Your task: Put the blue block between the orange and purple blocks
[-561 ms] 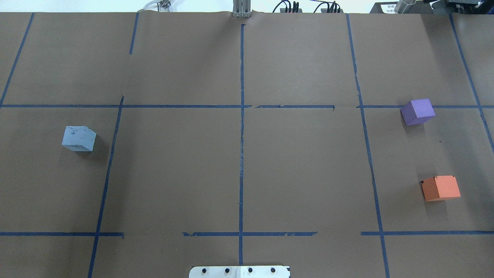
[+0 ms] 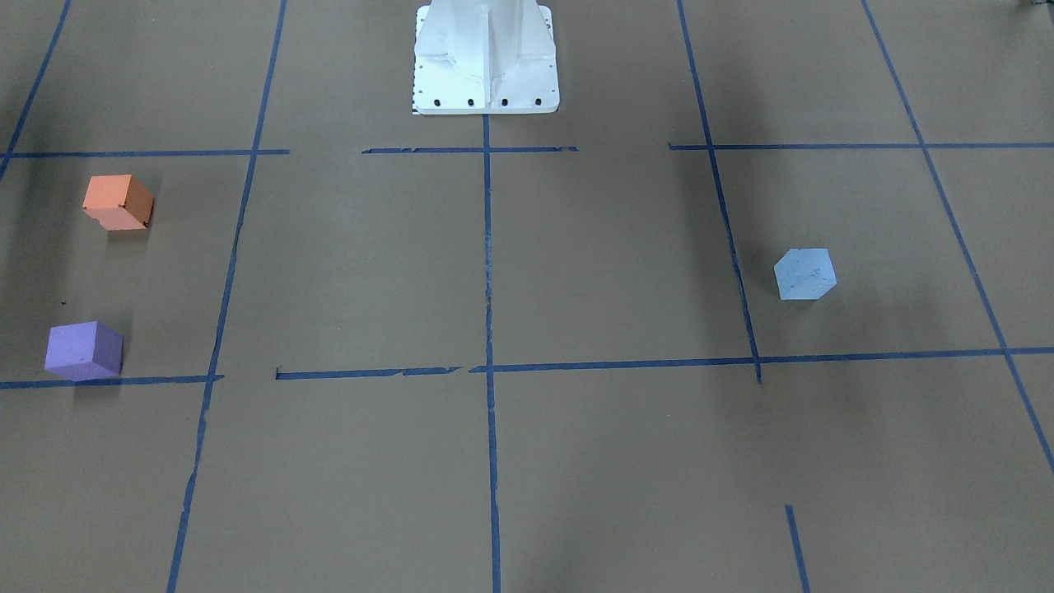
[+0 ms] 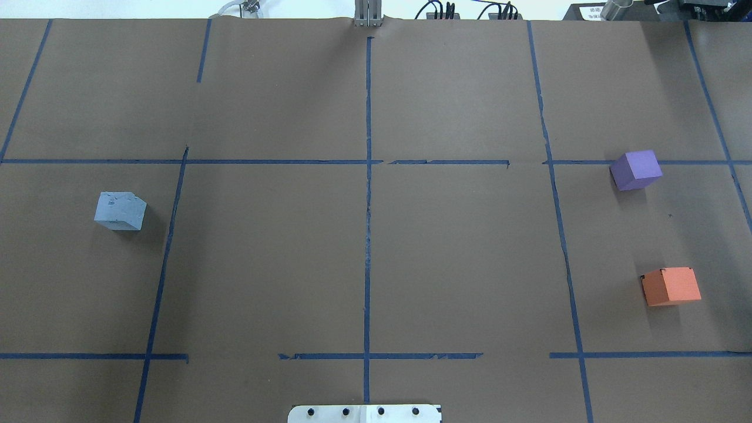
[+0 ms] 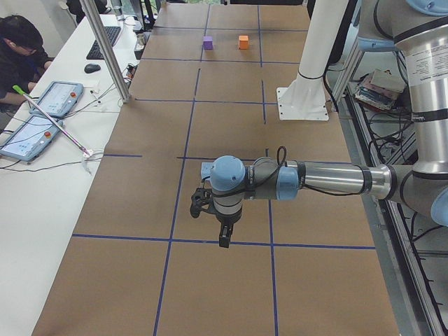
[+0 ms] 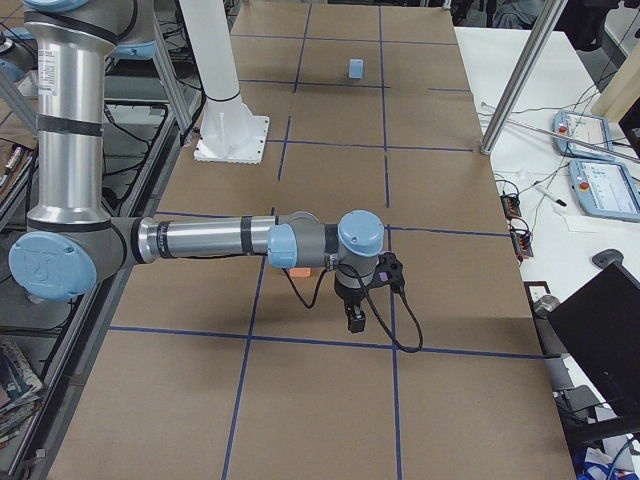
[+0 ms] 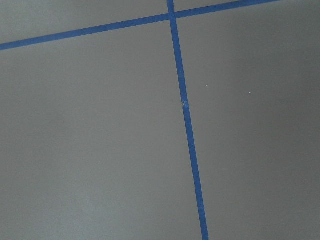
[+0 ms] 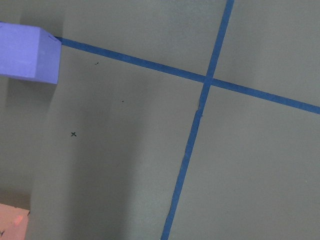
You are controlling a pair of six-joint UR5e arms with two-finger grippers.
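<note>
Blue block (image 3: 120, 211), 9 o'clock in overhead view: likely light foam, soft, pitted. Pinch opposite flat sides. Left gripper (image 4: 222, 236), right gripper (image 5: 355, 318): cannot tell whether spread or closed.

The blue block (image 3: 120, 211), pale with a scuffed top, sits flat and slightly skewed near the left edge of the bench (image 3: 458, 252). Near the right edge, well apart from it, sit the purple block (image 3: 635, 170) and, nearer the robot's side, the orange block (image 3: 671, 286), the two not touching.
</note>
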